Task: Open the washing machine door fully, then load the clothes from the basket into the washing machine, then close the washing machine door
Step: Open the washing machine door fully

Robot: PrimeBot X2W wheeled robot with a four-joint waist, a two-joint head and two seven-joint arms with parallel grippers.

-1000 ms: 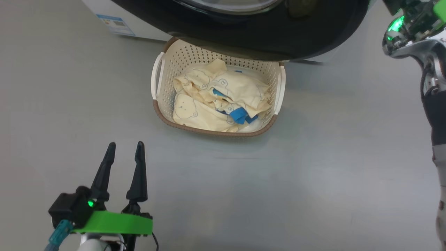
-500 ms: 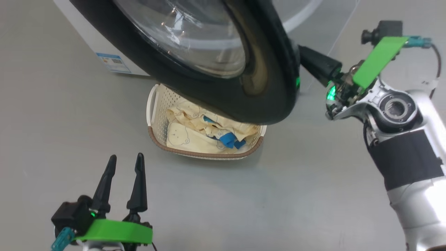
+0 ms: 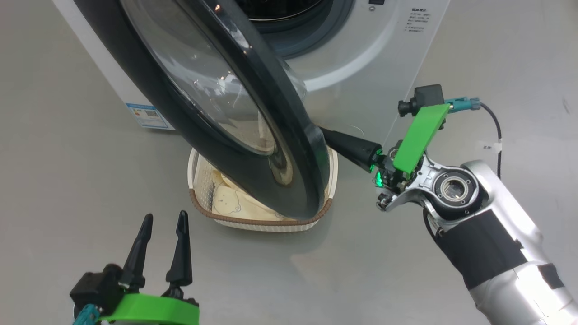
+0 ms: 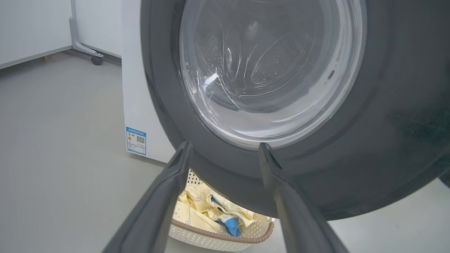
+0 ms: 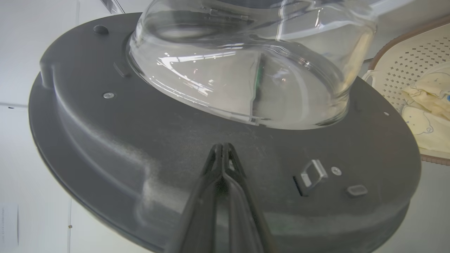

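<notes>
The washing machine stands at the top, and its door hangs partly open over the basket. My right gripper is shut, its tips pressed against the door's grey inner face just below the glass bulge. The latch is to the right of my right gripper. Pale-yellow clothes lie in the basket, half hidden by the door. My left gripper is open and holds nothing, up above the floor, facing the door's outer ring.
A blue label sits low on the machine's front. Grey floor stretches left and right of the basket. In the left wrist view a white frame on a caster stands behind the machine's left side.
The head view has lifted toward the machine. The door has swung further out over the basket, with my shut right gripper behind its edge. The left gripper has stayed put.
</notes>
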